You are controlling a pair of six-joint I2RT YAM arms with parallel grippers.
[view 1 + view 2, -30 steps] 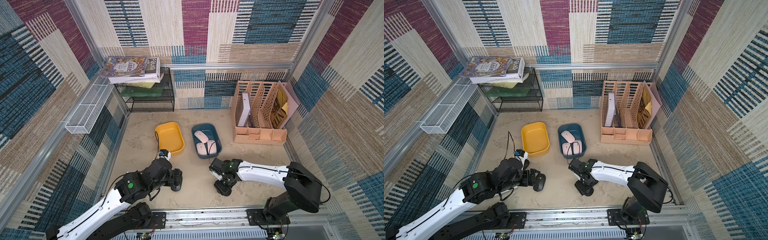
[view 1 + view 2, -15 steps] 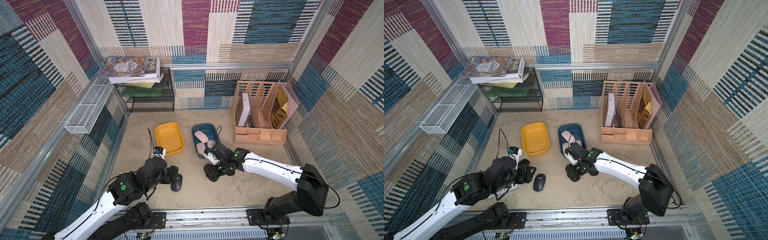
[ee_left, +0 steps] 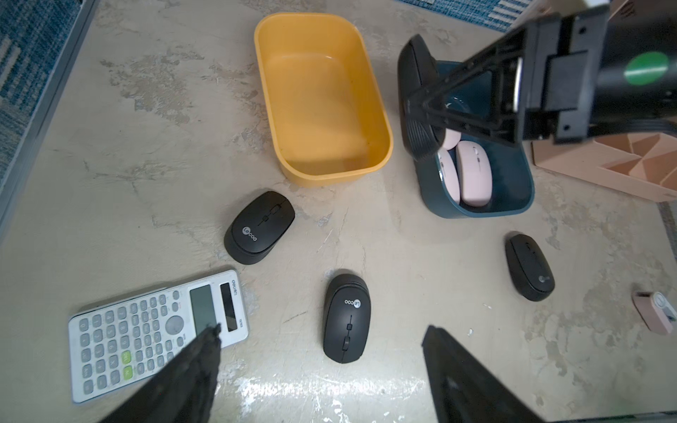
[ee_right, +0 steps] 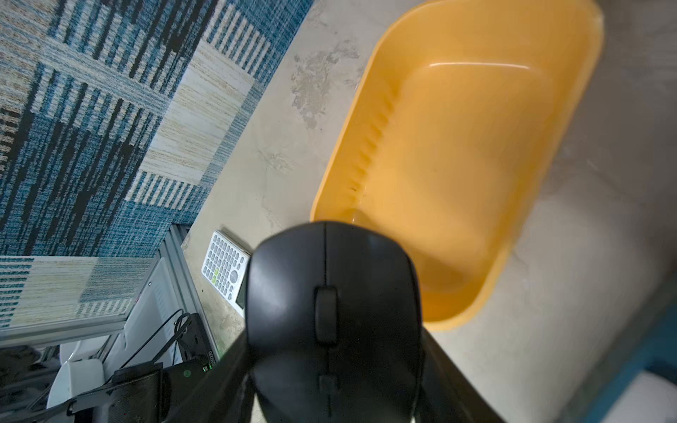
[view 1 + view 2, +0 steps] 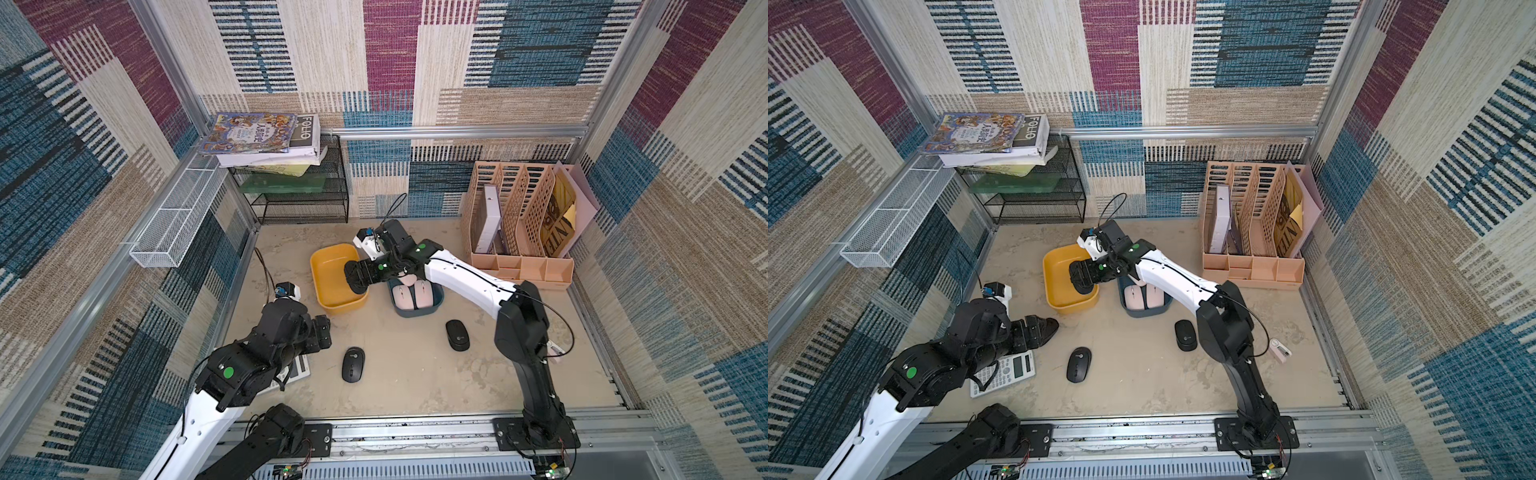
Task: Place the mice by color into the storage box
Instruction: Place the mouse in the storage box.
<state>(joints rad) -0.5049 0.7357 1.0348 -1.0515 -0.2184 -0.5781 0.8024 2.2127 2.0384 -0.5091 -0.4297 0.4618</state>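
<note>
My right gripper [image 5: 356, 277] is shut on a black mouse [image 4: 333, 311] and holds it above the near-right rim of the yellow storage box [image 5: 332, 266], whose inside is bare [image 3: 322, 91]. The dark blue box [image 5: 417, 311] beside it holds pale pink mice [image 3: 472, 172]. Three black mice [image 3: 260, 227] [image 3: 346, 318] [image 3: 529, 267] lie on the table; the top left view shows only two [image 5: 353, 363] [image 5: 1185, 334]. My left gripper [image 3: 320, 331] hangs open above the table, over the calculator's edge, with nothing between its fingers.
A white calculator [image 5: 1005, 374] lies at the front left under my left arm. A small pinkish gadget [image 5: 1280, 350] sits at the front right. A peach file organizer [image 5: 519, 224] stands back right, a black wire rack with books [image 5: 299, 195] back left.
My right gripper has carried the black mouse from the front of the table back and left to the yellow box. My left gripper has drawn away leftward from a black mouse lying on the table.
</note>
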